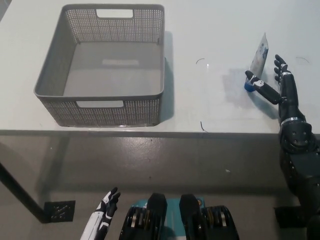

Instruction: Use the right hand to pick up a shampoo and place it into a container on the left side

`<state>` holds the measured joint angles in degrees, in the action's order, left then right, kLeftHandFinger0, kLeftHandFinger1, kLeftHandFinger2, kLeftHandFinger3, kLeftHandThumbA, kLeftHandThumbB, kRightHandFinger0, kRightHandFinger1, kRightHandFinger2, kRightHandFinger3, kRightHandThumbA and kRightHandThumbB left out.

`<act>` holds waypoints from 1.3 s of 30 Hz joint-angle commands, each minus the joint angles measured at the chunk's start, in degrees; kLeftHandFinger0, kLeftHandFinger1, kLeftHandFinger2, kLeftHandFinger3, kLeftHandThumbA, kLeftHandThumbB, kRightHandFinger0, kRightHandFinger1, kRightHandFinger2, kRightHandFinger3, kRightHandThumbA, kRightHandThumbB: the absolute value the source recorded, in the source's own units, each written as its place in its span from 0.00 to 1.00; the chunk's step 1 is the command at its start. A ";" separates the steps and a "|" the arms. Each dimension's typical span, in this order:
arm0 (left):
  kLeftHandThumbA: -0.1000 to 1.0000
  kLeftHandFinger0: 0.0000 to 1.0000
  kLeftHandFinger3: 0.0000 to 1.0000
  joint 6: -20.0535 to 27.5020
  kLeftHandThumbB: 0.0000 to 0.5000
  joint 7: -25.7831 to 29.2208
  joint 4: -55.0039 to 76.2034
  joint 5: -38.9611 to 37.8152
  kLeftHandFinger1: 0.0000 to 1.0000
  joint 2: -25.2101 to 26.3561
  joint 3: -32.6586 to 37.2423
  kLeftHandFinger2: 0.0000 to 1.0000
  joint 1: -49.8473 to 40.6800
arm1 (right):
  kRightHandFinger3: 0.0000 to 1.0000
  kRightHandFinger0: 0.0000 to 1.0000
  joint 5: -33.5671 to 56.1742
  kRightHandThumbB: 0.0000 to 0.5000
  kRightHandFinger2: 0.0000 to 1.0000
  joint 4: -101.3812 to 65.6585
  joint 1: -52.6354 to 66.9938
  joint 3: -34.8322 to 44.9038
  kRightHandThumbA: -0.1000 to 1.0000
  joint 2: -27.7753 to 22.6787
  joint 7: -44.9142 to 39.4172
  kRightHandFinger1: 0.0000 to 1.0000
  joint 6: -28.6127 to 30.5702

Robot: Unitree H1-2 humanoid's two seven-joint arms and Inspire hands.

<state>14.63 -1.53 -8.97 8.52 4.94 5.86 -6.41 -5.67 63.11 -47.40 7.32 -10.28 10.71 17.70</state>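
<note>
Shampoo (258, 59) stands upright on its blue cap near the right end of the white table (210, 30), a white tube with its flat end up. The black right hand (278, 86) is just beside it, fingers spread and holding nothing; one finger reaches the blue cap from the lower right, while the others rise to the tube's right, apart from it. A grey perforated basket (105, 107) sits well apart on the table's left side, with nothing inside. The white left hand (106, 206) rests low at the lower left, below the table edge, fingers apart and empty.
</note>
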 commanded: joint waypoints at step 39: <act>1.00 1.00 1.00 -0.01 0.46 -1.98 2.84 0.25 1.00 1.02 0.84 1.00 1.47 | 1.00 1.00 -0.18 0.84 1.00 10.47 -13.45 -6.26 0.94 1.82 3.66 1.00 3.54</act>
<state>14.54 -3.09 -8.11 8.65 5.77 6.39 -5.15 -5.81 73.26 -56.40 1.64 -8.56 13.28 19.56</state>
